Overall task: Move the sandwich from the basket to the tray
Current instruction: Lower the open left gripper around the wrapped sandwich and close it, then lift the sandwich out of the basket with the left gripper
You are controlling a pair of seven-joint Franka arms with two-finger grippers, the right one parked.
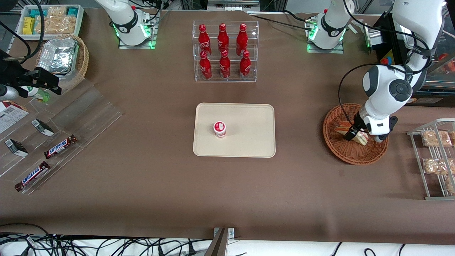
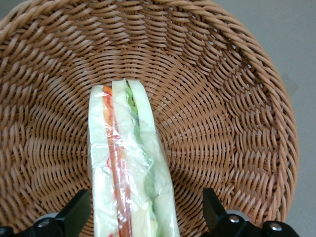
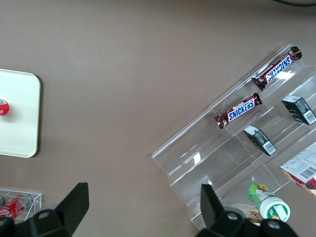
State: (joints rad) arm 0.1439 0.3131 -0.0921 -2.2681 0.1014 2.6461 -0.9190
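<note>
The sandwich [image 1: 343, 127] [image 2: 128, 163], a clear-wrapped white-bread wedge with orange, red and green layers, lies in the reddish-brown wicker basket [image 1: 352, 160] [image 2: 222, 98] toward the working arm's end of the table. My gripper [image 1: 363, 137] [image 2: 146, 217] is lowered into the basket, open, with one black finger [image 2: 79, 213] on each side of the sandwich. One finger is close to the wrap; a wider gap shows at the other. The cream tray [image 1: 249, 142] lies at the table's middle and carries a small red-and-white cup [image 1: 219, 129].
A clear rack of red bottles [image 1: 225, 51] stands farther from the front camera than the tray. A wire rack with bags of brown snacks [image 1: 435, 156] sits beside the basket. An acrylic display with Snickers bars [image 1: 60, 145] and a tan basket with foil containers [image 1: 62, 58] lie toward the parked arm's end.
</note>
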